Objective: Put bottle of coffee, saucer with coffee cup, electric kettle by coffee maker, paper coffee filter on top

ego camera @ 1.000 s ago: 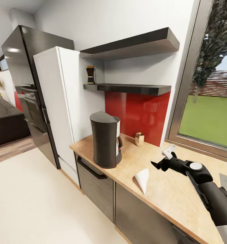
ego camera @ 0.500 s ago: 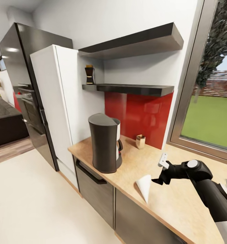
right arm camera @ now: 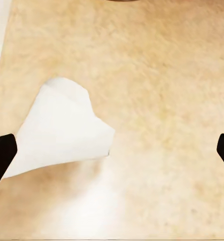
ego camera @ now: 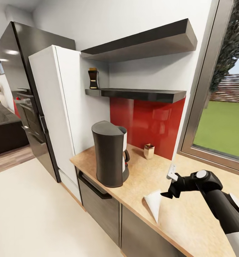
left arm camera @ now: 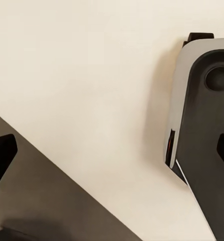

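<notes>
One cone-shaped white paper coffee filter (ego camera: 154,204) lies, seemingly flat, on grainy kitchen countertop (ego camera: 190,221).

**Surfaces and finishes**

The countertop (ego camera: 190,217) is matt, tan, speckled wood-look. The paper filter (ego camera: 154,202) is plain matt white. The coffee maker (ego camera: 109,153) looks like smooth dark plastic. The shelf (ego camera: 140,94) is glossy black, and the red backsplash (ego camera: 151,125) is shiny.

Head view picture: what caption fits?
Right hand hovers open beside paper filter on countertop near coffee maker.
</notes>
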Tool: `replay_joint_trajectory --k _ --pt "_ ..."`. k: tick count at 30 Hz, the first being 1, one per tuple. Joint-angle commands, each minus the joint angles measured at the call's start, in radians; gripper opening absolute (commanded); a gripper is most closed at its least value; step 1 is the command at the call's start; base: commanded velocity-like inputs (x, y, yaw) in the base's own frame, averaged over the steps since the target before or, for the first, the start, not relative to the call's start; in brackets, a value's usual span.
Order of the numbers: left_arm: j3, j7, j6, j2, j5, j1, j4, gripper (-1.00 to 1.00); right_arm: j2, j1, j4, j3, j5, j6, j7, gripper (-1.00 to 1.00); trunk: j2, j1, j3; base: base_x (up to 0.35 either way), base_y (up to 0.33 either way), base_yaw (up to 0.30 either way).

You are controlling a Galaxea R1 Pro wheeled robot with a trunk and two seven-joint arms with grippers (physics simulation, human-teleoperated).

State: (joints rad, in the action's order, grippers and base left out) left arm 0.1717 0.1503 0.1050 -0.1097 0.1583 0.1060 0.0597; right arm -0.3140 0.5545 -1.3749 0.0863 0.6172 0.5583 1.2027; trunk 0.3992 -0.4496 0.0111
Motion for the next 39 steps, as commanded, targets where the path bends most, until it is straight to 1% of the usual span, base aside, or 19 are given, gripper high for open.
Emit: replay_joint_trajectory --k 1,3,5,8,10,22,24,26,28,31,39 --pt "0.008 0.001 0.005 0.000 0.010 0.000 0.002 1.00 -0.001 0.001 0.013 0.002 0.005 0.008 0.004 1.00 0.001 0.000 0.000 0.001 0.000 0.000" --pt "0.008 0.001 0.005 0.001 0.010 0.000 0.002 1.00 -0.001 0.001 0.042 0.002 0.011 0.006 0.005 1.00 0.001 0.000 0.000 0.000 0.000 0.000" --pt "0.008 0.000 0.005 0.001 0.010 -0.001 0.001 1.00 -0.001 0.001 0.049 0.003 0.014 0.005 0.006 1.00 0.001 0.000 0.000 0.043 0.000 0.000" --pt "0.008 0.000 0.005 0.001 0.010 -0.006 0.001 1.00 -0.001 0.001 0.055 0.004 0.017 0.005 0.040 1.00 0.001 0.000 0.000 0.050 0.000 0.000" --pt "0.008 0.000 0.006 0.001 0.010 -0.010 0.001 1.00 -0.001 0.001 0.056 0.005 0.017 0.004 0.048 1.00 0.001 0.000 0.000 0.011 0.000 0.000" --pt "0.008 0.001 0.005 0.001 0.010 -0.014 0.002 1.00 0.001 0.001 0.059 0.008 0.018 0.003 0.059 1.00 0.001 0.000 0.000 0.001 0.000 0.000" --pt "0.008 0.001 0.005 0.001 0.010 -0.014 0.002 1.00 0.001 0.001 0.060 0.027 0.018 0.003 0.061 1.00 0.001 0.000 0.000 0.000 0.000 0.000" --pt "0.008 0.001 0.005 0.001 0.010 -0.014 0.002 1.00 0.001 0.001 0.059 0.065 0.019 0.003 0.061 1.00 0.001 0.000 0.000 0.000 0.000 0.000" --pt "0.008 0.002 0.005 0.001 0.010 -0.014 0.001 1.00 0.001 0.001 0.059 0.080 0.019 0.003 0.061 1.00 0.001 0.000 0.000 0.060 0.000 0.000" --pt "0.008 0.002 0.005 0.001 0.010 -0.016 0.002 1.00 0.001 0.001 0.059 0.087 0.019 0.003 0.061 1.00 0.001 0.000 0.000 0.140 0.000 0.000" --pt "0.009 0.000 0.006 0.000 0.010 -0.019 0.002 1.00 0.003 0.001 0.059 0.091 0.019 0.003 0.061 1.00 0.001 0.000 0.000 0.025 0.000 0.000"
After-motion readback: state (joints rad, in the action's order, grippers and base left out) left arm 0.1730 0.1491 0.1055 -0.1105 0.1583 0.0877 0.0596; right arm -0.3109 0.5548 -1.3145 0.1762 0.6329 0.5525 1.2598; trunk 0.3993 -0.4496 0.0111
